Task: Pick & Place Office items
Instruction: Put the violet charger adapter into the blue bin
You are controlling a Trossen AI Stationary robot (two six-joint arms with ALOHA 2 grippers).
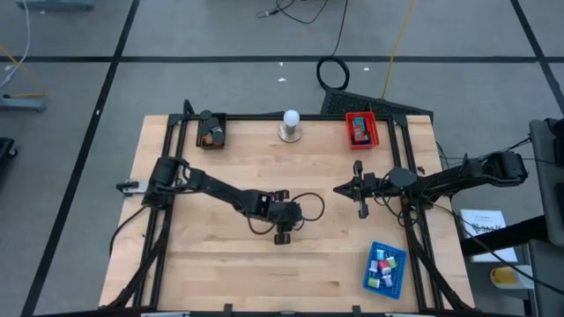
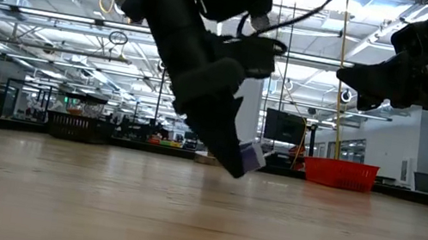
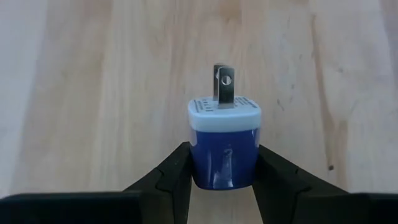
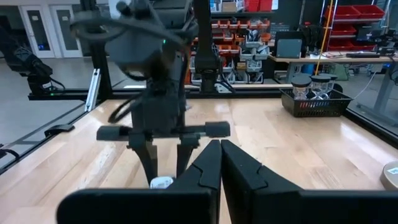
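Note:
My left gripper point(image 1: 291, 216) hangs over the middle of the table, shut on a small blue plug adapter point(image 3: 224, 152) with a white face and two metal prongs. In the low view the adapter point(image 2: 251, 157) sits at the fingertips, close above the wood. My right gripper point(image 1: 337, 187) waits right of centre, raised and pointing toward the left arm. Its fingers point(image 4: 219, 158) are shut on nothing. Several more office items lie in the blue tray point(image 1: 384, 269) and in the red tray point(image 1: 361, 129). My left gripper pinches the adapter's blue body point(image 3: 214, 168) between its two fingers, one on each side. The white face and prongs point(image 3: 222, 87) stick out past the fingertips. The fingers come from above, slanting down. Whether the adapter touches the table, I cannot tell.
A white ball on a round grey base point(image 1: 291, 125) stands at the far edge between a black tray point(image 1: 210, 132) and the red tray. The blue tray sits near the right near corner. Bare wood point(image 1: 220, 255) spreads across the table's near half.

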